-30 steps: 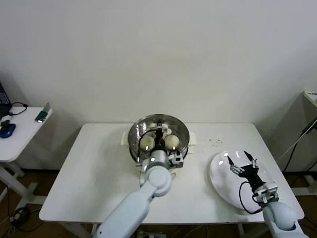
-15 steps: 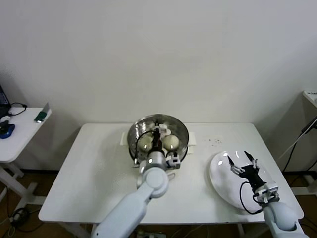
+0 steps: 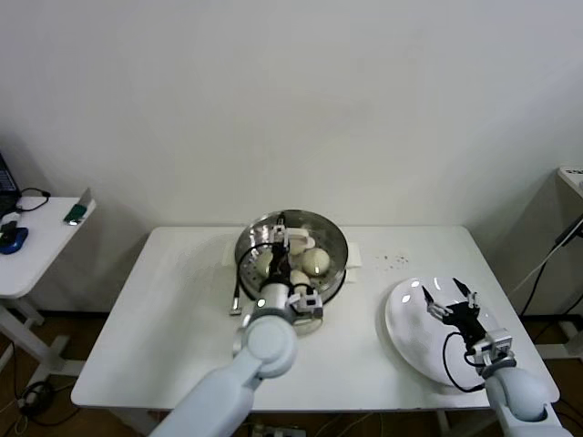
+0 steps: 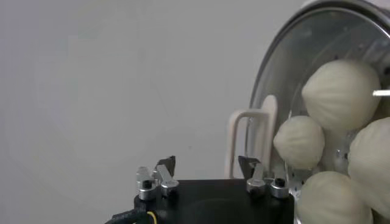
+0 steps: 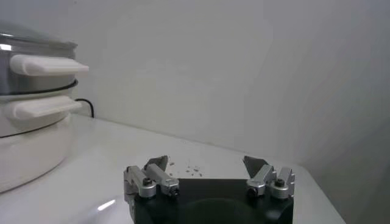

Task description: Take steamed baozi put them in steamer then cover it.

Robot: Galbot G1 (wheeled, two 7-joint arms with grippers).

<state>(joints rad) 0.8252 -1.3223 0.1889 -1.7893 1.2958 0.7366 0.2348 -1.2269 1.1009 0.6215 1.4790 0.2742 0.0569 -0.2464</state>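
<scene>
The steel steamer (image 3: 333, 238) stands on its white base at the back middle of the table. Several cream-white baozi (image 3: 316, 261) lie inside it. They also show in the left wrist view (image 4: 340, 91), beside the white handle on the steamer's clear lid. My left gripper (image 3: 276, 229) is open and empty over the left part of the steamer, above the buns. My right gripper (image 3: 446, 296) is open and empty, hovering over the white plate (image 3: 414, 341) at the right. The right wrist view shows the steamer (image 5: 27, 55) far off to the side.
A few dark crumbs (image 3: 393, 260) lie on the table (image 3: 173, 309) behind the plate. A small side table (image 3: 32, 250) with gadgets stands at the far left. A white wall is close behind the table.
My left gripper has moved leftwards over the steamer, and more of the baozi inside now show. The right arm has barely moved.
</scene>
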